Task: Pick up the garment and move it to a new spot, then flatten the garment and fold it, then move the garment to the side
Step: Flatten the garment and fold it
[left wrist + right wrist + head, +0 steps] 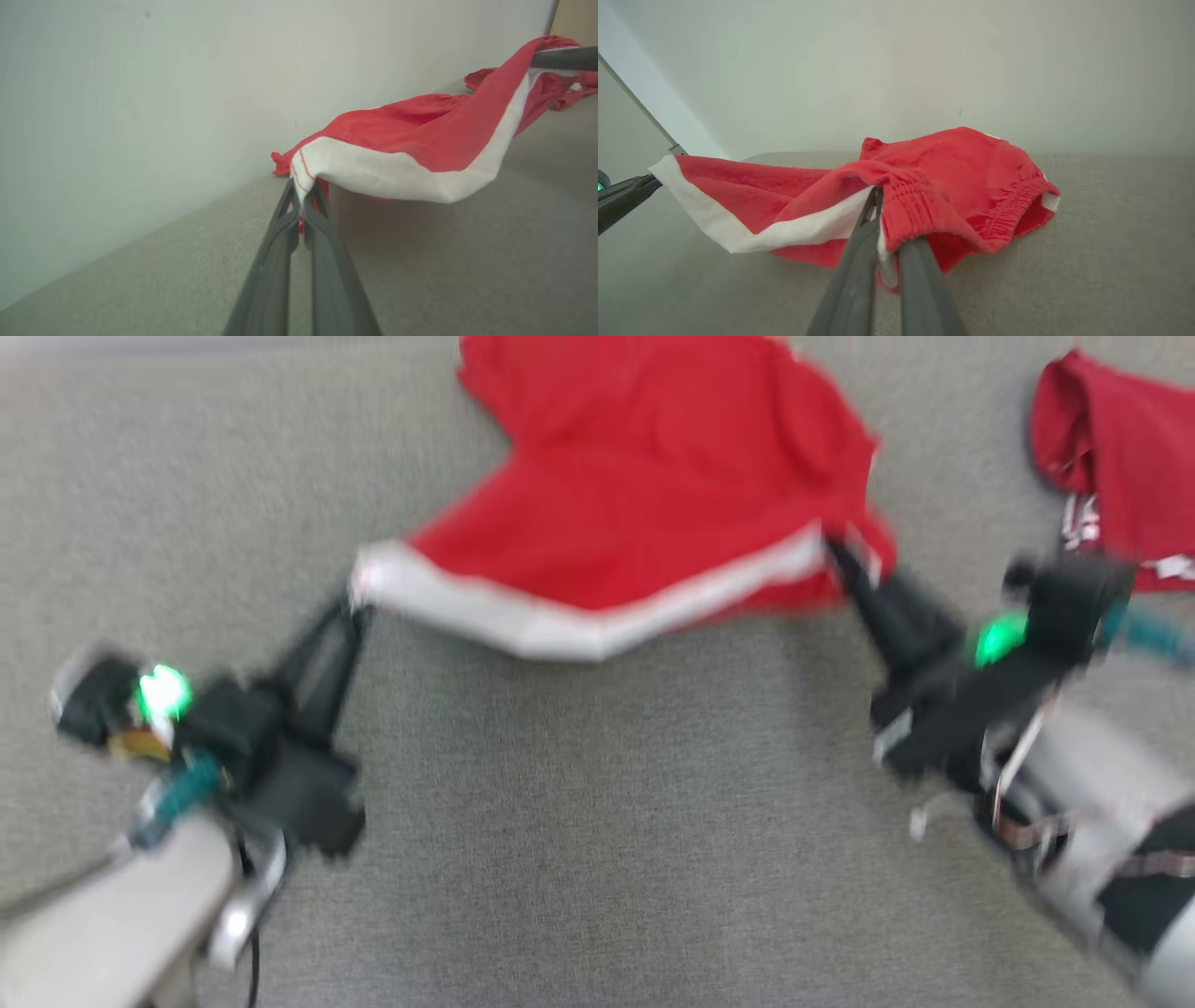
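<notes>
red cloth garment with a white band along one edge (pixel 644 495): its far part rests on the grey woven fabric surface (pixel 597 821) near the pale wall (pixel 140 93); the white-banded near edge is lifted clear and strung between the two claws, sagging in the middle.
left gripper (pixel 350 609): clenched on the left corner of the white band.
right gripper (pixel 837 558): clenched on the gathered, elastic-looking edge at the band's right end.
step in hand: by my reading the spreading-out for flattening, or the end of the move to a new spot; i cannot tell which.
next move: likely calls for firm grips, the band pulled taut, then an even lowering so no folds land underneath.
second crumpled red garment with white marks (pixel 1120 457): lies apart, further right on the same surface.
count: two red garments, one of them held; two grippers, both grasping; one surface.
</notes>
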Available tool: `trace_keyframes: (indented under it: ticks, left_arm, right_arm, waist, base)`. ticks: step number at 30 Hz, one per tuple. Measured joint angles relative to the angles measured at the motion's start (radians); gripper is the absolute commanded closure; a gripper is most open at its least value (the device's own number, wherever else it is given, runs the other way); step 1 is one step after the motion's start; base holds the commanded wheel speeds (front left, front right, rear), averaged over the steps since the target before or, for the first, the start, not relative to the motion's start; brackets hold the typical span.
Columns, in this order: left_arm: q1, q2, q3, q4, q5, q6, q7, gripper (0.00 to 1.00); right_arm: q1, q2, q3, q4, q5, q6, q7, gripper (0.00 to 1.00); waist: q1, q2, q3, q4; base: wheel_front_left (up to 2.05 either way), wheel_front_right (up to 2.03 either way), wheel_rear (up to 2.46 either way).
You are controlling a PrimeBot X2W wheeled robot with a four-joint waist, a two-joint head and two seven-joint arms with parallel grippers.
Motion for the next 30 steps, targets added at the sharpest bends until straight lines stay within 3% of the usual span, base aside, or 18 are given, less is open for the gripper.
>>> trace_keyframes:
  ticks: [7, 13, 23, 30]
  left_arm:
    - [0.236, 0.001, 0.019, -0.026, 0.033, 0.020, 0.000, 1.00]
    - [0.397, -0.044, 0.058, -0.017, 0.053, 0.015, 0.000, 1.00]
    - [0.560, -0.074, 0.151, 0.019, 0.111, -0.021, 0.000, 1.00]
    - [0.585, -0.082, 0.189, 0.032, 0.159, -0.061, 0.000, 1.00]
  right_arm:
    - [0.245, -0.019, 0.001, -0.067, -0.020, 0.000, 0.000, 1.00]
    - [0.434, -0.026, -0.013, -0.113, -0.017, 0.000, 0.000, 1.00]
    - [0.648, -0.042, -0.045, -0.203, -0.063, 0.000, 0.034, 1.00]
    - [0.692, -0.025, -0.099, -0.240, -0.083, 0.000, 0.059, 1.00]
  waist:
    - [0.0001, 0.0000, -0.083, -0.008]
    - [0.0002, 0.0000, -0.143, -0.010]
    - [0.0003, 0.0001, -0.217, 0.003]
    - [0.0003, 0.0002, -0.230, 0.003]
  base:
    - [0.00, 0.00, 0.00]
    - [0.00, 0.00, 0.00]
    - [0.00, 0.00, 0.00]
    - [0.00, 0.00, 0.00]
